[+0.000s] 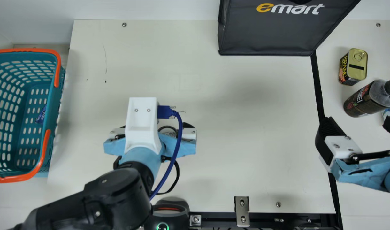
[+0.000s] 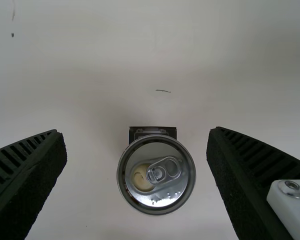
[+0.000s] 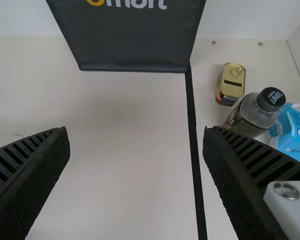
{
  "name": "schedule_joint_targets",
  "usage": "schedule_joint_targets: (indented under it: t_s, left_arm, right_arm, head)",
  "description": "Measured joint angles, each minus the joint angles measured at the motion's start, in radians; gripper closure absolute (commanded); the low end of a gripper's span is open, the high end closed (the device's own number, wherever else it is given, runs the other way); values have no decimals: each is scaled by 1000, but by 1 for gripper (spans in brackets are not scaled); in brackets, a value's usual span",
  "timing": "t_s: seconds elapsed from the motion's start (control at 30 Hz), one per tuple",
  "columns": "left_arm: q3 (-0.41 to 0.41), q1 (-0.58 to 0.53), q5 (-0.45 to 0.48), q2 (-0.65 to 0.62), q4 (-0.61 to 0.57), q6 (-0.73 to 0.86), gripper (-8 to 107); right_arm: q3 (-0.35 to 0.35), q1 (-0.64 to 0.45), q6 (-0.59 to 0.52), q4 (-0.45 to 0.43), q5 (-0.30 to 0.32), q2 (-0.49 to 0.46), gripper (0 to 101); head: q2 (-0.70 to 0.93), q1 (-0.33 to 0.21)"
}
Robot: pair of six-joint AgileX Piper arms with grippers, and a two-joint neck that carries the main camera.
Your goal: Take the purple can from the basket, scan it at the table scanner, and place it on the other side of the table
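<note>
The can (image 2: 175, 197) stands upright on the table (image 1: 246, 143), between parted fingers of the released left gripper (image 1: 155, 127); its side is mostly hidden. The arm partly covers the scanner (image 1: 163, 220). The right gripper (image 1: 361, 124), also released, is near the bottle (image 1: 362, 100).

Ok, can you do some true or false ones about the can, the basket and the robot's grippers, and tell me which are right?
1. The can is in the basket. False: the can stands on the table.

2. The left gripper is squeezing the can. False: its fingers are open, with a gap on each side of the can.

3. The basket has orange handles. True.

4. The tin and the can are on the same side of the black line. False: they are on opposite sides.

5. The scanner has a green light on. True.

6. The right gripper is open. True.
</note>
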Motion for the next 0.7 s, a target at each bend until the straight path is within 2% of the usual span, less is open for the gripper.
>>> schedule_joint_targets:
  t_s: [0.7]
  left_arm:
    - [17, 88, -117, 98, -151, 84, 9]
  right_arm:
    - [0, 0, 0, 0, 0, 0, 6]
  head:
    - [0, 0]
